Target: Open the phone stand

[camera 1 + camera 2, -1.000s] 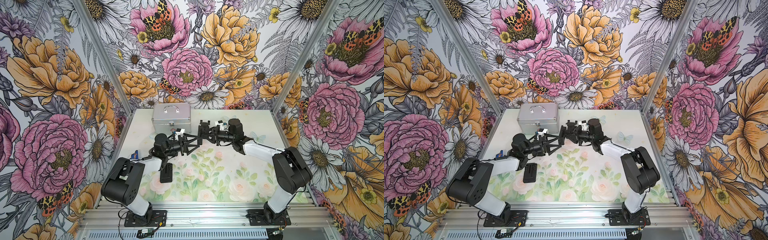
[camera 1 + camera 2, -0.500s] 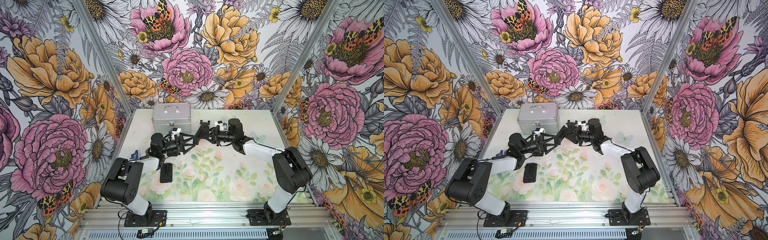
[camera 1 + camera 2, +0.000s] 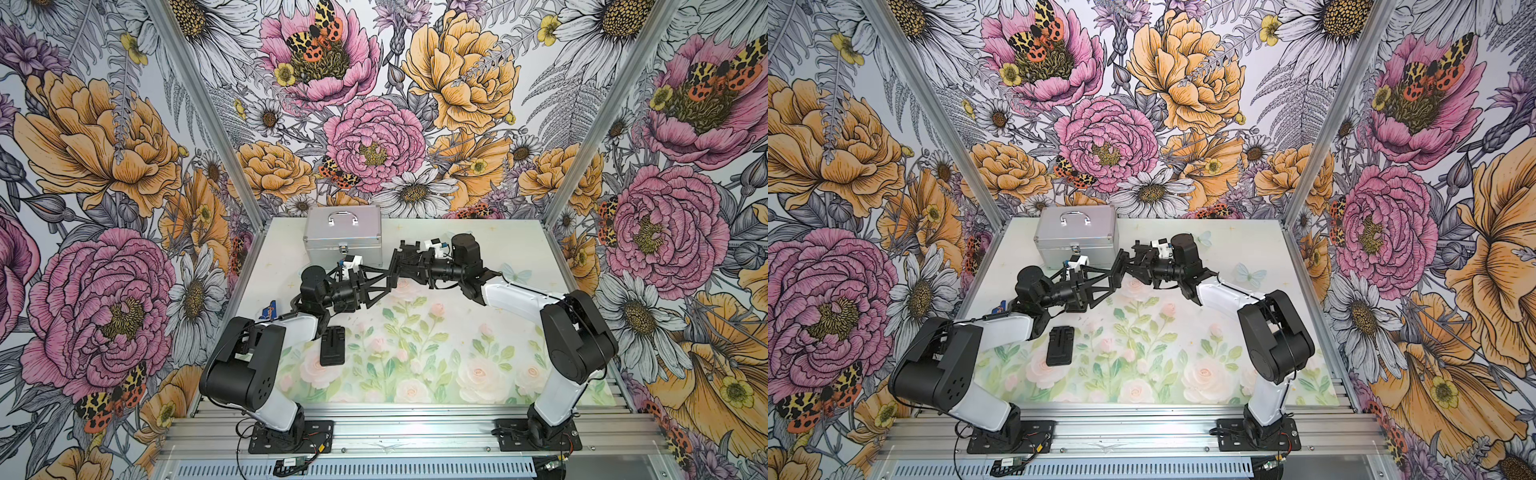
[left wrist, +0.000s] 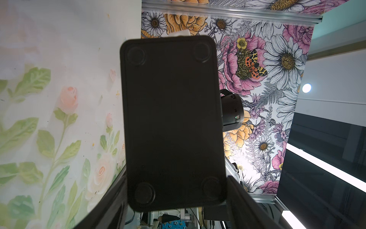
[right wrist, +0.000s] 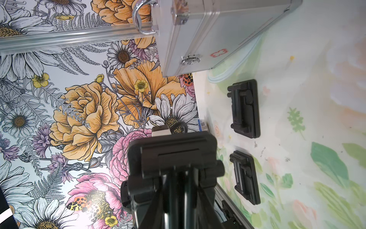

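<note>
Both top views: left pincer (image 3: pixel 388 279) and right pincer (image 3: pixel 402 268) still grasp phone stand (image 3: pixel 395 272), shifted slightly leftward.

Black phone stand (image 4: pixel 172 123) (rectangular) held midair.

The floral table (image 3: pixel 457 365) carries a silver case (image 3: pixel 343 237) at its far left. A folded black phone stand (image 3: pixel 332 345) lies flat nearer, at left.
</note>
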`<state>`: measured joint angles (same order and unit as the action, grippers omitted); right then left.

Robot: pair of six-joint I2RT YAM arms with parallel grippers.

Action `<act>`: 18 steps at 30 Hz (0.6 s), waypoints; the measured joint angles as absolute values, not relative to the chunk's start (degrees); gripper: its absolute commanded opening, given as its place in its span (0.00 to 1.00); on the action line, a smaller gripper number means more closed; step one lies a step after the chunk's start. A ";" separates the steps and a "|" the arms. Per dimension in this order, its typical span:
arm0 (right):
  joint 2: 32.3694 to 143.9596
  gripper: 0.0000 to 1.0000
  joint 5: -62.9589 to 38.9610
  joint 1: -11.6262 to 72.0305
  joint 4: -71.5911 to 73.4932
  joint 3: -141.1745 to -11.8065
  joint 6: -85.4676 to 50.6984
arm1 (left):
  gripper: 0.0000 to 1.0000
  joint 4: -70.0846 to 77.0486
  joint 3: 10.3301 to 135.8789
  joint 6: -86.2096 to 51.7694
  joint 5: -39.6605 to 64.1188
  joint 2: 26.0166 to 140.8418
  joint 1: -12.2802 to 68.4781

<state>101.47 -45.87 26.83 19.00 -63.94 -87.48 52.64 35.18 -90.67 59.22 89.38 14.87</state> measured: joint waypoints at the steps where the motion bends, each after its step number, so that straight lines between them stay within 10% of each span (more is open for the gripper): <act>1: 101.47 0.06 -45.82 26.83 19.00 -63.94 -87.50 | 0.51 52.51 35.18 -90.70 59.22 89.30 14.87; 18: 101.49 0.45 -45.78 27.51 19.00 -64.36 -87.48 | 0.51 52.51 35.18 -90.70 59.24 88.77 15.22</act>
<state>101.49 -45.78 27.51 19.00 -64.36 -87.48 52.51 35.18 -90.70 59.24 88.77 15.22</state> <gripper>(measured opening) 0.387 0.739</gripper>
